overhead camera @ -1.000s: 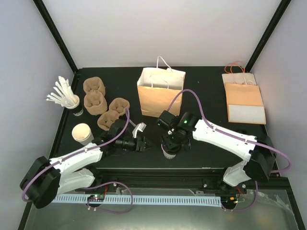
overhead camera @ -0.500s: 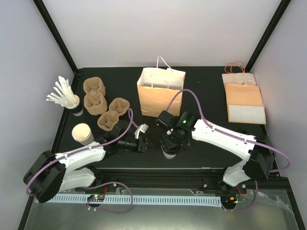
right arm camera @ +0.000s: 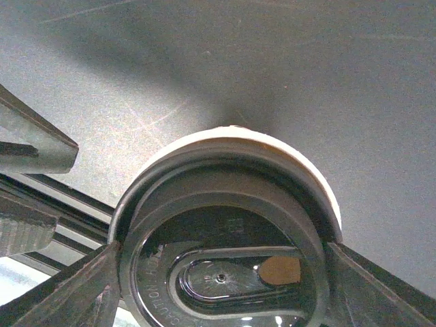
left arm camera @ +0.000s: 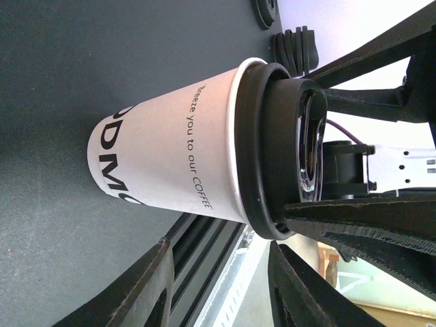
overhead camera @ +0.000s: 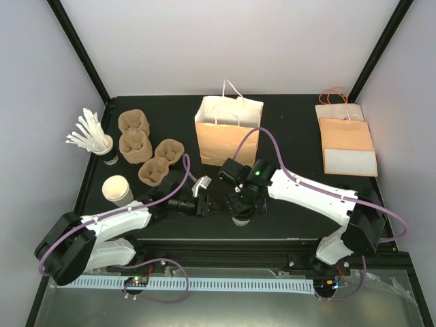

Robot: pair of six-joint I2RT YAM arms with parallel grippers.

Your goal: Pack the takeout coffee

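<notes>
The takeout coffee (overhead camera: 241, 219), a white paper cup with a black lid, stands upright near the table's front edge. In the left wrist view the takeout coffee (left arm camera: 177, 157) shows black lettering. My right gripper (overhead camera: 242, 210) comes down over it from above. In the right wrist view its fingers (right arm camera: 102, 279) press both sides of the lid (right arm camera: 225, 225). My left gripper (overhead camera: 206, 203) is held above the table just left of the cup, jaws apart with nothing between them (left arm camera: 218, 293). The brown paper bag (overhead camera: 227, 139) stands open behind the cup.
Brown pulp cup carriers (overhead camera: 146, 146) lie at the back left. A dark cup of white stirrers (overhead camera: 102, 146) and a stack of plain white cups (overhead camera: 117, 191) stand near the left wall. Flat paper bags (overhead camera: 346, 139) lie at the back right.
My left gripper has slid a little right toward the cup and its jaws have narrowed. The right gripper has shifted slightly over the lid.
</notes>
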